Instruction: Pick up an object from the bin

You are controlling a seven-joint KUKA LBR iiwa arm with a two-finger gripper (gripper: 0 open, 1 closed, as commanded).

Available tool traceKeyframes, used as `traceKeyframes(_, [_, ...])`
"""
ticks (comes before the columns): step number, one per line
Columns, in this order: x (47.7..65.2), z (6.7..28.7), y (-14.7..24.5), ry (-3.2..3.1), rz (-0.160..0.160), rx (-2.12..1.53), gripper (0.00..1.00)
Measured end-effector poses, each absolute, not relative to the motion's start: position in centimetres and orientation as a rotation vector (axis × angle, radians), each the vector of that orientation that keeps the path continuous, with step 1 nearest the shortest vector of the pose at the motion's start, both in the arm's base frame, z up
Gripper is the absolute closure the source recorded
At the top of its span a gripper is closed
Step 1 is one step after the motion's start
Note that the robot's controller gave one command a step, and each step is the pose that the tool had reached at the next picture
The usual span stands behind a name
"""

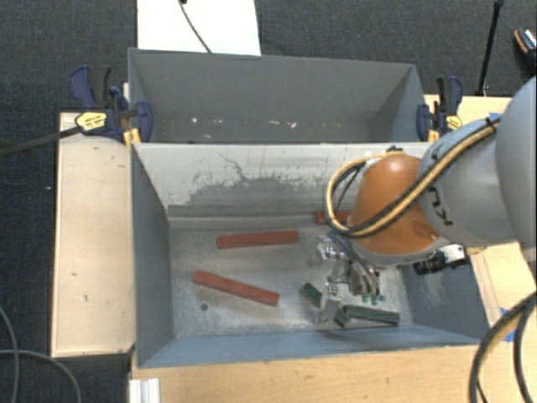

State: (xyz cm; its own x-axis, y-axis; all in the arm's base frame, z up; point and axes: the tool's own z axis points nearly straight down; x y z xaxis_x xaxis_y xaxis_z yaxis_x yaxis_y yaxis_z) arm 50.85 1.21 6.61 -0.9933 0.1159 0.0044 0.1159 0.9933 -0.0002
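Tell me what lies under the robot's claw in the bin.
Beneath the gripper lie a dark green bar and a small dark green piece, on the floor of the bin. The arm's orange cover hides the floor behind them, so anything there cannot be seen.

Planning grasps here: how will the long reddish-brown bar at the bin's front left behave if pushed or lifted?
The long reddish-brown bar looks straight and flat-sided: probably stiff, likelier to slide than roll. Being long and slim, it would likely pivot if pushed near one end, and tilt if gripped off-centre.
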Motion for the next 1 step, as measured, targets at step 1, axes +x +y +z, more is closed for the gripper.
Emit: traceKeyframes(1, [50.94, 7.03, 1.28, -3.137, -0.002, -0.184, 1.0])
